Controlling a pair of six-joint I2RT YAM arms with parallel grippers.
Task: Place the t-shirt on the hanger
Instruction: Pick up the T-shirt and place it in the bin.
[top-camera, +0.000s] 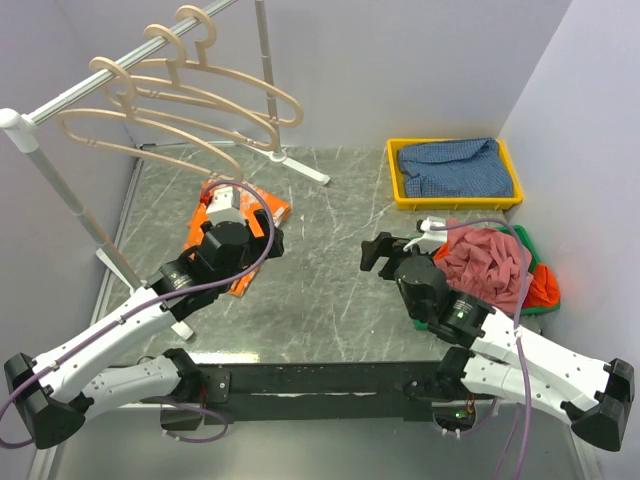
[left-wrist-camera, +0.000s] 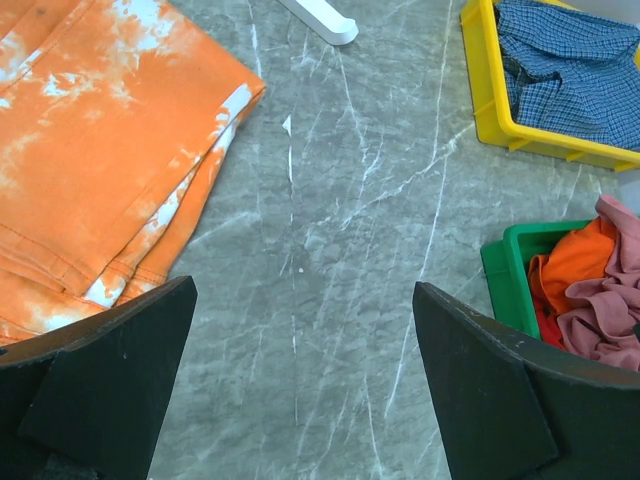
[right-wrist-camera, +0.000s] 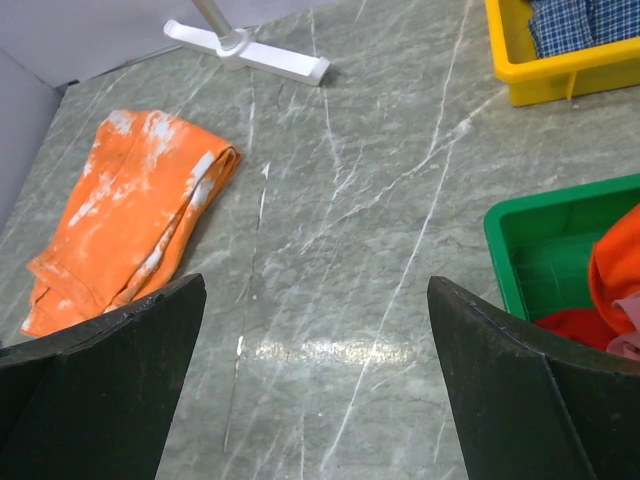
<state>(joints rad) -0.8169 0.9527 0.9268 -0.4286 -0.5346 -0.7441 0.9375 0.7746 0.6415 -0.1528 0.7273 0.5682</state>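
While your left pincer (left-wrist-camera: 302, 288) and right pincer (right-wrist-camera: 315, 282) both hover spread wide above the worktop (top-camera: 330, 250), the t-shirt (top-camera: 487, 262) lies heaped in the green bin (left-wrist-camera: 505, 270) at your right.

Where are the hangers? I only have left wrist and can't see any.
Observer: Top view shows three hangers hooked on the rail along the left side of the table.
Operator: Right arm holding anything?
Observer: No. The right end effector is open and empty, over bare table just left of the t-shirt.
Operator: Shirt all in the bin?
Observer: From above it covers only part of the green bin; the bin's left and right edges and a red-orange garment show.
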